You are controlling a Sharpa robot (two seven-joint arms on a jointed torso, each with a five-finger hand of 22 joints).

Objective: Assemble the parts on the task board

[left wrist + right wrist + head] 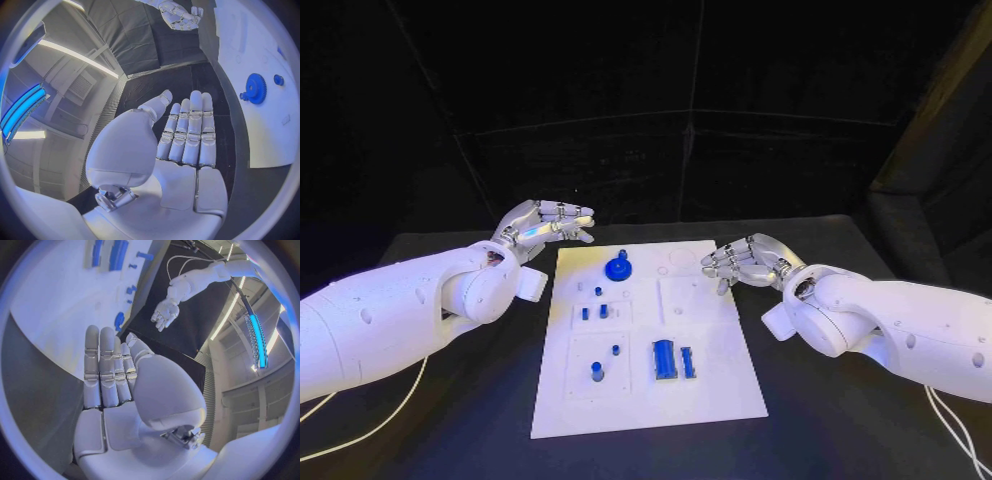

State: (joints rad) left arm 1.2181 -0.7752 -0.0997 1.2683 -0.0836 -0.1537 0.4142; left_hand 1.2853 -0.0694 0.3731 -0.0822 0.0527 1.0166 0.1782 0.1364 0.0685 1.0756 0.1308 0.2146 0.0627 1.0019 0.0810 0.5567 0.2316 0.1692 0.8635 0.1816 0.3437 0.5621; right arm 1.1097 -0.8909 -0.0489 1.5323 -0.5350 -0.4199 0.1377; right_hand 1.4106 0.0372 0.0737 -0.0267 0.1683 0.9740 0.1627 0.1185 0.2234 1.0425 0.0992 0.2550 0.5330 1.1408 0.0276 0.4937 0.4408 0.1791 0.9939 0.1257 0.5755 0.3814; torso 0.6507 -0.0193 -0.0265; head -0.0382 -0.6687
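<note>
In the head view, the white task board (646,340) is seen lying on the black table (848,400), with the blue gear (619,268) near its far edge, small blue pegs (599,292) nearer the middle and two long blue blocks (674,358) toward its near end; the left hand (548,224) is held just off the board's far left corner and the right hand (746,260) over its right edge, both empty with fingers loosely curled and apart. In the left wrist view, the left hand (181,145) is shown part open with bent fingers side by side, nothing in it, the gear (255,88) lying on the board (250,45) beside it and the right hand (180,14) seen beyond. In the right wrist view, the right hand (115,370) is likewise shown part open and holding nothing, beside the board (56,295) that carries the blocks (117,254), with the left hand (162,317) part open past the board's far side.
</note>
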